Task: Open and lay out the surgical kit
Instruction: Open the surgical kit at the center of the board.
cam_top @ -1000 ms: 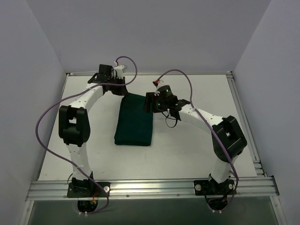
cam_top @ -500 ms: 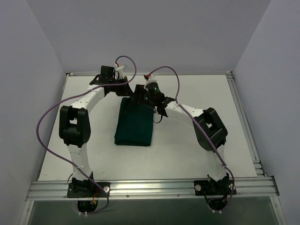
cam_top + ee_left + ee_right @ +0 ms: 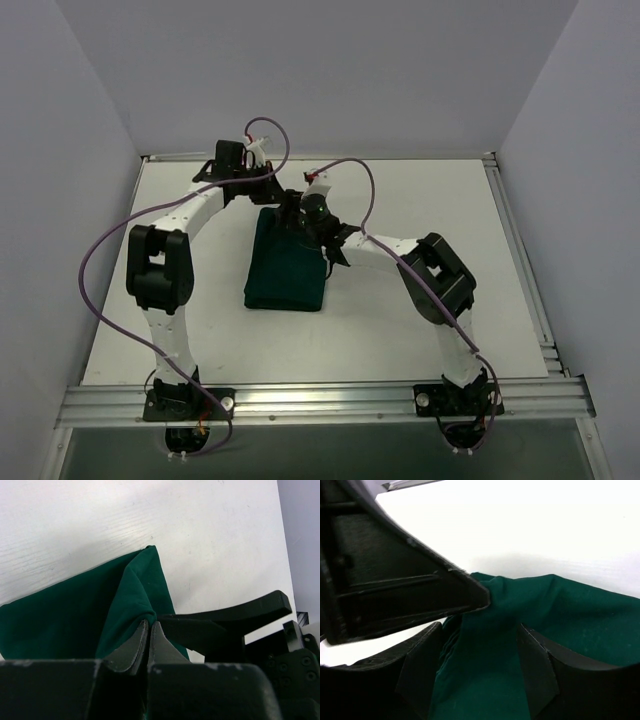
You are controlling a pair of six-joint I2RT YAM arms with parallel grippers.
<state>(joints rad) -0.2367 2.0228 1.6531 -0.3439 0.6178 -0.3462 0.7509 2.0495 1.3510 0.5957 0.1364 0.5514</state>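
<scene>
Right jaws swung in, wide astride the cloth wrap point(image 3: 287, 275) corner left jaws pinch.

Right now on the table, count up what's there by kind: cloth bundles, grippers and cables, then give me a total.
Green cloth wrap: 1
Grippers: 2 (left gripper, right gripper)
Purple cables: 2 (left arm's cable, right arm's cable)
Total: 5

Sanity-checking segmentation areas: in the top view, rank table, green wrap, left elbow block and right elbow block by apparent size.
1. table
2. green wrap
3. left elbow block and right elbow block: they look alike, so tied. Both are raised toward the camera, which inflates them against the wrap.
</scene>
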